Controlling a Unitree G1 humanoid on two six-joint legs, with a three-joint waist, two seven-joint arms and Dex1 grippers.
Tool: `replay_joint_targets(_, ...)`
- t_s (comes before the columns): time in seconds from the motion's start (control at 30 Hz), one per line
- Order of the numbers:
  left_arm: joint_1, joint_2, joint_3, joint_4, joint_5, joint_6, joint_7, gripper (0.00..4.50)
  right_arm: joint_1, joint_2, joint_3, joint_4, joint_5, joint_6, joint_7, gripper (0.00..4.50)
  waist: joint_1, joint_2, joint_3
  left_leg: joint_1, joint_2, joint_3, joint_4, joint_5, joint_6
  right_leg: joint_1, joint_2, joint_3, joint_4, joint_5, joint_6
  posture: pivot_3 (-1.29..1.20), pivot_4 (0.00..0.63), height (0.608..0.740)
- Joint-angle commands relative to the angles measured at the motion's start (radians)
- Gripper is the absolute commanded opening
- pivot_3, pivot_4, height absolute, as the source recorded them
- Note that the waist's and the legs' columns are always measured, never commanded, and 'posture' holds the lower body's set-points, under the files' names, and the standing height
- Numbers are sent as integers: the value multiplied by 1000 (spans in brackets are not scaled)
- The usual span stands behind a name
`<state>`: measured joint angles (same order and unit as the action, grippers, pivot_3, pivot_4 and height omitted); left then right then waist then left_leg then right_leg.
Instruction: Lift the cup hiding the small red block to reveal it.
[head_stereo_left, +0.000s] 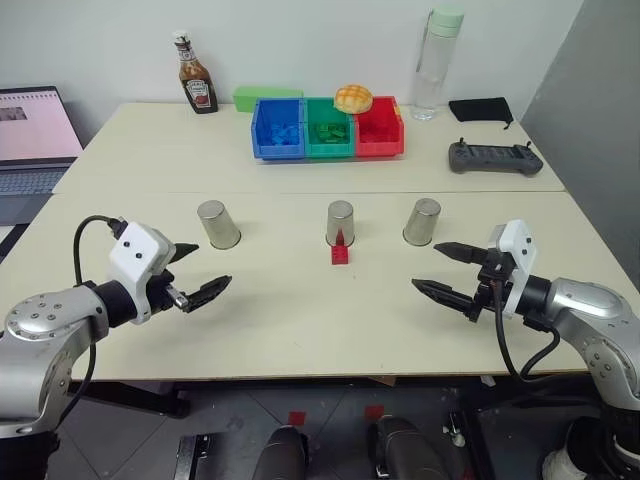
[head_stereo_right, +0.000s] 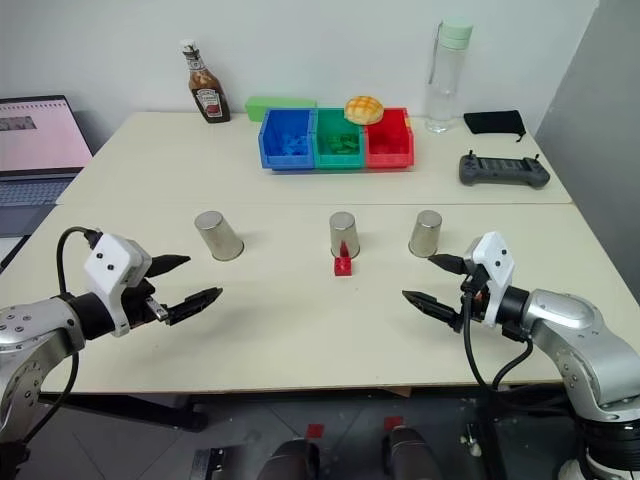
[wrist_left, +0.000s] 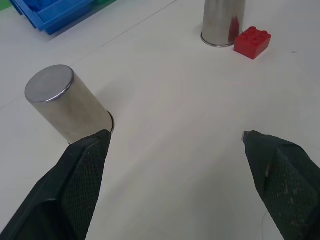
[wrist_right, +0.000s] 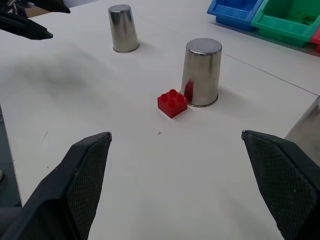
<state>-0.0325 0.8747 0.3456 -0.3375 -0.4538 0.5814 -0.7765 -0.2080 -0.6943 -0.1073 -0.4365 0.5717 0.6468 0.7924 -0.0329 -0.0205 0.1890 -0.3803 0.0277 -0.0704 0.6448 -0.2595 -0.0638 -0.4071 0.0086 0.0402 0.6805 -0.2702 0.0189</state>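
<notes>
In the head view, three upturned cups stand in a row; the small red block (head_stereo_left: 341, 252) lies uncovered, just in front of the middle cup (head_stereo_left: 340, 223). No cup hides it yet, so nothing is lifted. The left gripper (head_stereo_left: 195, 272) and right gripper (head_stereo_left: 444, 270) hover nearer, both wide and empty. The right wrist view shows the block touching that cup's base.

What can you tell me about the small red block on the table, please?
The small red block is a bright red plastic brick with four round studs on top, sitting flat and upright on the pale table. It lies uncovered just in front of the middle cup, very close to its base; whether they touch is unclear. Its red shows as a reflection in the cup's shiny side.
</notes>
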Motion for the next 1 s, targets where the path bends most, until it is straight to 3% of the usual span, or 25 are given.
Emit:
replay_joint_targets(0.03, -1, -4, 46, -28, -15, -19, 0, 4500, -17, -3, 0, -27, 15, -6, 8, 4436, 0, 0, 0, 0, 0, 0, 0, 0, 0, 0, 0, 0, 0, 0, 0, 0, 150, 740)
replay_joint_targets(1.0, 7, -1, 103, -105, -155, 21, -51, 4500, -38, 12, -7, -18, 33, -12, 44, 4436, 0, 0, 0, 0, 0, 0, 0, 0, 0, 0, 0, 0, 0, 0, 0, 0, 150, 740)
